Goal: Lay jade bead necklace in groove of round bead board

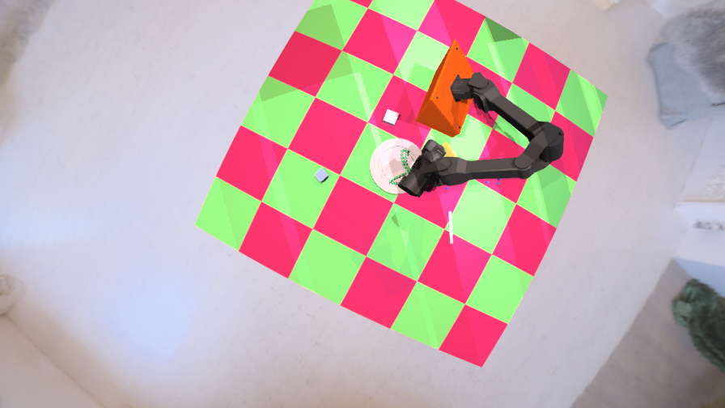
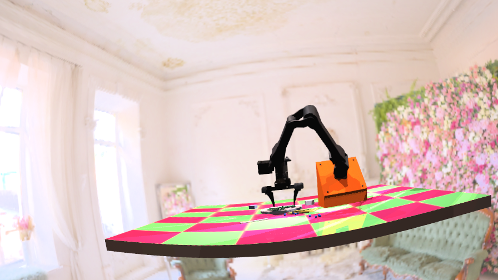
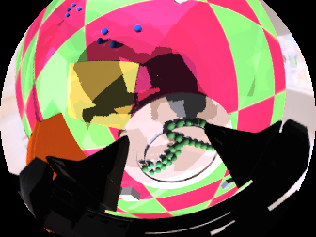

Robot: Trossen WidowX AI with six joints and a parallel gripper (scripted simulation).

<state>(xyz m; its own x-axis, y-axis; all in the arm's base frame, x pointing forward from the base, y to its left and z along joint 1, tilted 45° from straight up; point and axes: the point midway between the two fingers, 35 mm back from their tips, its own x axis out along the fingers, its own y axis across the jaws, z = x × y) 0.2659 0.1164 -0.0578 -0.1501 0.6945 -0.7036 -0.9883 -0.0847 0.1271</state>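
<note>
The round pale bead board [image 1: 379, 168] [image 2: 264, 213] [image 3: 136, 126] lies flat, with a thin ring groove. The jade green bead necklace [image 1: 404, 157] [image 2: 282, 208] [image 3: 173, 154] lies bunched on it in a folded, branching line. Some beads run near the groove's arc at the top in the wrist view; others cross the inside of the ring. My gripper [image 2: 284, 205] [image 3: 167, 134] is wide open and empty, pointing down just above the board, its fingertips on either side of part of the necklace. In the top view the arm hides the fingertips and part of the board.
A yellow square [image 1: 449, 149] [image 3: 77, 89] lies beside the board, with several small blue beads [image 3: 137, 28] beyond. A white block [image 1: 391, 116] [image 2: 309, 202], a blue-grey block [image 1: 321, 175] [image 2: 253, 206] and a white stick [image 1: 451, 228] lie around. The orange wedge [image 1: 445, 99] [image 2: 339, 184] carries the arm.
</note>
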